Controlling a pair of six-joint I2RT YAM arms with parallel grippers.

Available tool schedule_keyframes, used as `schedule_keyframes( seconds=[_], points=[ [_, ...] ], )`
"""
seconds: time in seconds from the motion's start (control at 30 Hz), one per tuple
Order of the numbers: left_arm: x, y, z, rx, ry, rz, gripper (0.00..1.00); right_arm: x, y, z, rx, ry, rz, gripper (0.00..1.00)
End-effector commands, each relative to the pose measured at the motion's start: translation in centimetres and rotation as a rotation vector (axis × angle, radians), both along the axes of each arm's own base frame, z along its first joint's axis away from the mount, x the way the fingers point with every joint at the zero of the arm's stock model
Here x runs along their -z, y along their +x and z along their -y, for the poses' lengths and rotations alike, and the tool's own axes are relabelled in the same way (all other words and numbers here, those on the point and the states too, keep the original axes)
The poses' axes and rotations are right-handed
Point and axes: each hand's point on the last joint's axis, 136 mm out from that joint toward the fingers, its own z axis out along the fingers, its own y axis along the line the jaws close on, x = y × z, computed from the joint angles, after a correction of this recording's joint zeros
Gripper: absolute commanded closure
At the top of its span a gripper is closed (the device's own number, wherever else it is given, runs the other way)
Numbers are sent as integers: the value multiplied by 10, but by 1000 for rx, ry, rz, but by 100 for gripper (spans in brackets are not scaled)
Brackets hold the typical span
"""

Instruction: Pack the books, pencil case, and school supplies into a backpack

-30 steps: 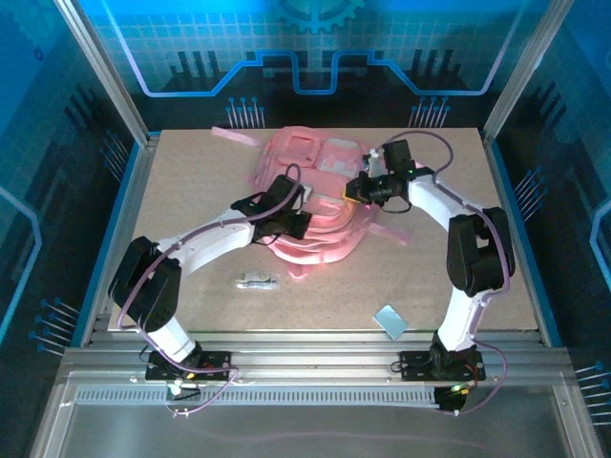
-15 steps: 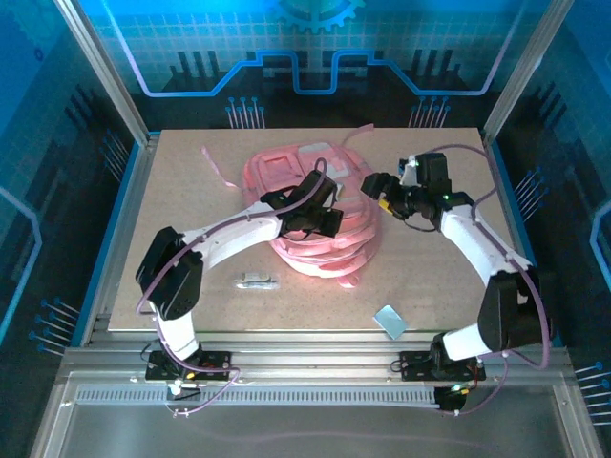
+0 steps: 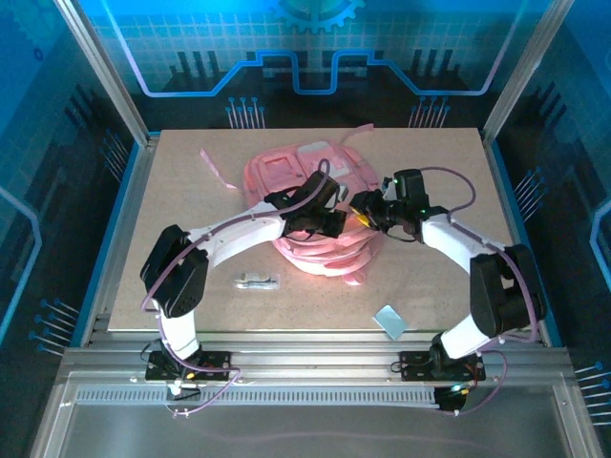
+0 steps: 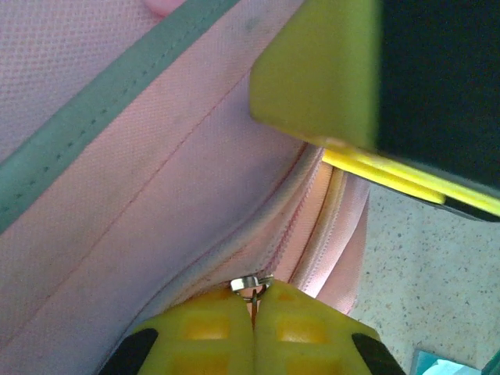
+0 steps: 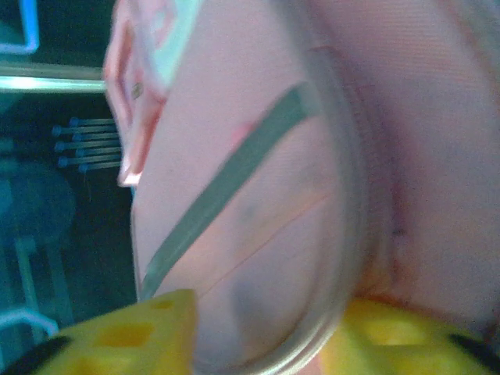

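Fingers (image 4: 203, 336) of the left gripper (image 4: 252, 328) pinch the zipper pull (image 4: 251, 283) of the backpack (image 3: 277, 176), which lies mid-table, likely to work the zip. The right gripper (image 5: 266, 336) straddles the bag's fabric edge, probably to brace it; whether it is clamped is unclear.

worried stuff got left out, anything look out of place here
Yes: the short white-silver stick and the little pale blue flat rectangle lie loose on the table, apart from the large soft pink fabric backpack, though the left gripper pinches its zipper pull.
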Motion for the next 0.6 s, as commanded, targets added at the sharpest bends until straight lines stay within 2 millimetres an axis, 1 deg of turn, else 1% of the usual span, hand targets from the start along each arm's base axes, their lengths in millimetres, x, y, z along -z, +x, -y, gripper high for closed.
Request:
schedule_keyframes(
  seconds=[0.0,0.03,0.07,0.13,0.2,0.27,0.33,0.43,0.53,0.57],
  points=[
    [-26,-15,15,75,-70,43,100,-10,18,-11,10,24,65,80],
    [-26,-16,12,75,-58,47,100,-7,18,-8,21,6,66,94],
    [-26,-17,8,70,-43,53,100,-8,20,-5,27,-6,77,100],
    [-21,-17,-4,49,7,65,100,-9,21,1,36,-33,96,100],
    [-14,-18,-21,30,71,61,100,-12,23,11,47,-70,112,100],
    [-8,-19,-44,6,152,62,100,-16,24,20,49,-99,126,100],
    [-1,-21,-71,-30,222,57,100,-22,27,27,46,-128,150,100],
    [8,-21,-109,-93,246,18,100,-29,28,33,21,-181,177,100],
    [14,-19,-139,-155,250,-10,100,-33,30,33,-9,-205,194,100],
    [16,-19,-145,-171,250,-19,100,-34,31,32,-17,-205,198,100]
  ],
)
